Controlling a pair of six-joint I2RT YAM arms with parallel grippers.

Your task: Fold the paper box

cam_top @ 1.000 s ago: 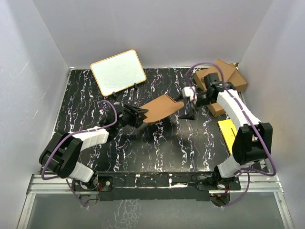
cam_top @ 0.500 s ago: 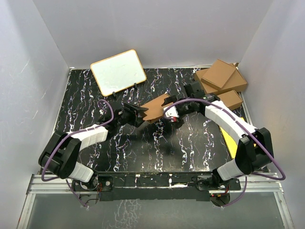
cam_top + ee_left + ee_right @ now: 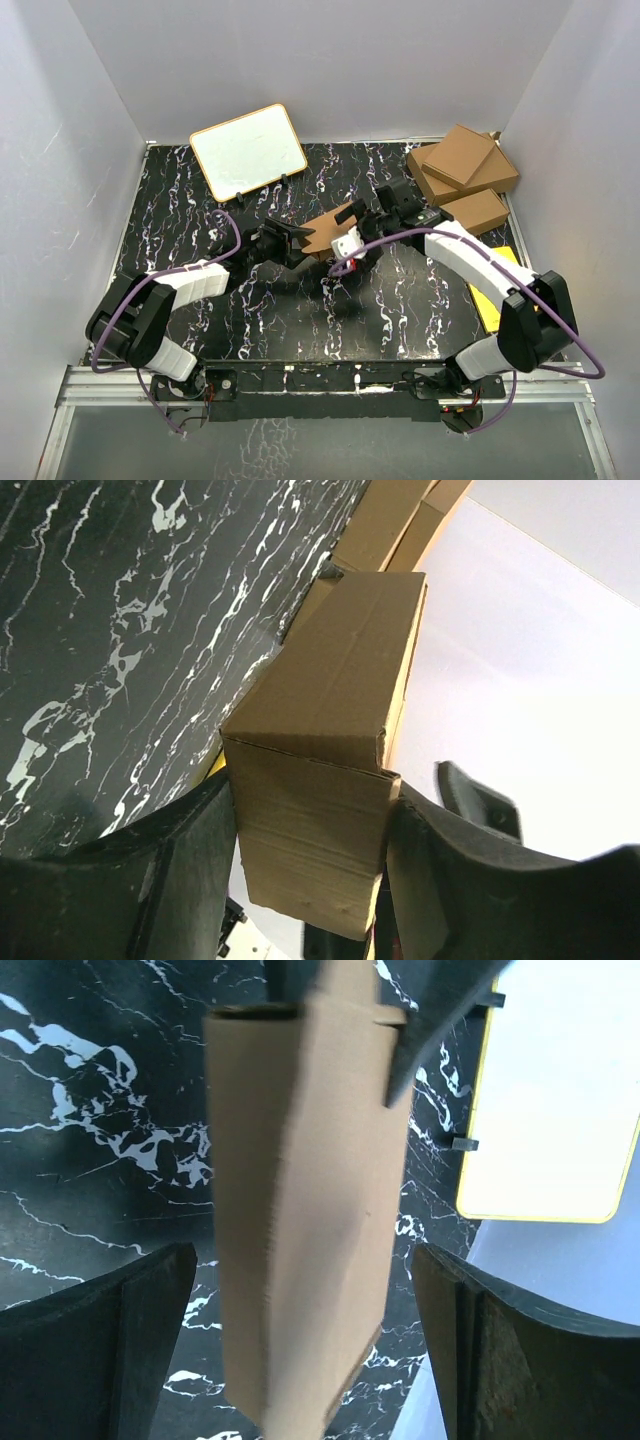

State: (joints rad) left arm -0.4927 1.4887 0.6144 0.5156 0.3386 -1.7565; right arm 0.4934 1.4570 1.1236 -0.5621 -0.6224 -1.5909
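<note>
Paper box (image 3: 330,700) in left jaws; right jaws wide astride.

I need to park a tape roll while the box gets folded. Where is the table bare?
Bare: the table between the paper box and the near edge; also the far strip between the whiteboard and the stacked cartons. Crowded: the middle, where the left tool and right tool meet at the box, and the right side by the yellow sheet.
</note>
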